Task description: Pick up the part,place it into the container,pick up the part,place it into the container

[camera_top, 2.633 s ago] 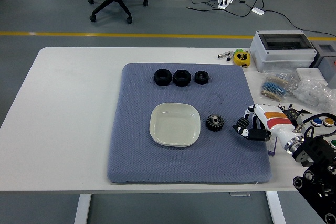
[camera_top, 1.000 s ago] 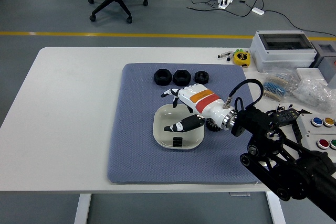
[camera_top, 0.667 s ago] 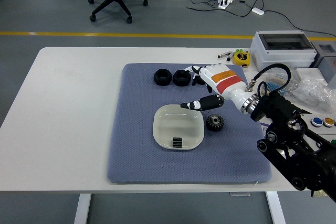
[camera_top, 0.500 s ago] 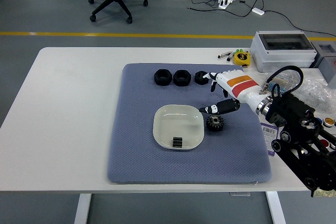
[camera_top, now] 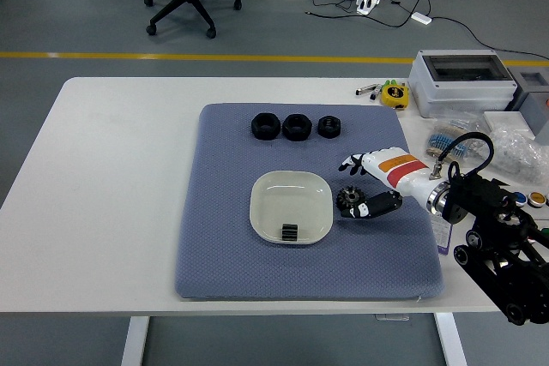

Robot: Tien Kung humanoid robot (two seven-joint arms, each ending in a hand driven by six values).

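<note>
Black-tipped fingers of the right hand [camera_top: 367,186] are spread and hold nothing: the thumb [camera_top: 377,207] lies just right of the black gear [camera_top: 348,201], touching or nearly touching it, while the other fingers [camera_top: 350,164] fan out above it, clear of the teeth. The gear sits flat on the blue-grey mat [camera_top: 223,255], just beside the right rim of the white dish [camera_top: 260,193]. Inside the dish, near its front edge, lies a small black part [camera_top: 290,232]. Behind the hand, a white forearm shell with an orange and red band [camera_top: 401,165] leads to the black right arm [camera_top: 493,242], which comes in from the lower right. Along the mat's far edge three black nuts [camera_top: 296,126] stand in a row, well apart from the hand. A grey box [camera_top: 461,81] and a yellow tape measure [camera_top: 394,94] rest on the white table [camera_top: 120,177] past the mat's right corner.
</note>
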